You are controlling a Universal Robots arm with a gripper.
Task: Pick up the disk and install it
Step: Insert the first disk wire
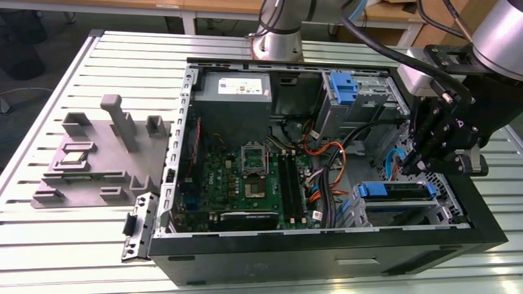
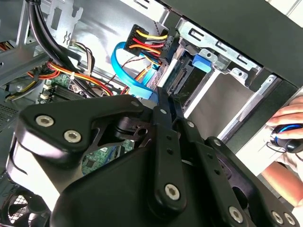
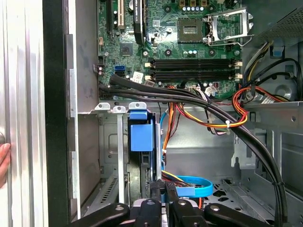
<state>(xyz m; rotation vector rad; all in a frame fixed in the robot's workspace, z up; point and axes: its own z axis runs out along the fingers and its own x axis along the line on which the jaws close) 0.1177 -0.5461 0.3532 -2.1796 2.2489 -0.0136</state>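
The disk [image 1: 395,190] sits in its blue carrier inside the drive bay at the computer case's near corner, on the exterior view's right. In the first wrist view the disk's blue carrier tab [image 3: 141,133] stands edge-on between the bay's metal rails. My gripper [image 1: 411,164] hangs just above the bay, apart from the disk. Its thin black fingers [image 3: 156,196] are pressed together with nothing between them. In the second wrist view the gripper [image 2: 164,97] points past a blue data cable [image 2: 130,71] toward the carrier tab [image 2: 201,63].
The open black case [image 1: 327,254] lies on a slatted metal table. Inside are a motherboard [image 1: 245,177], a power supply [image 1: 235,89], cable bundles [image 3: 203,111] and a blue bracket [image 1: 343,89] in the far bay. A grey fixture [image 1: 90,159] lies left. A person's hand [image 2: 284,118] holds a mouse.
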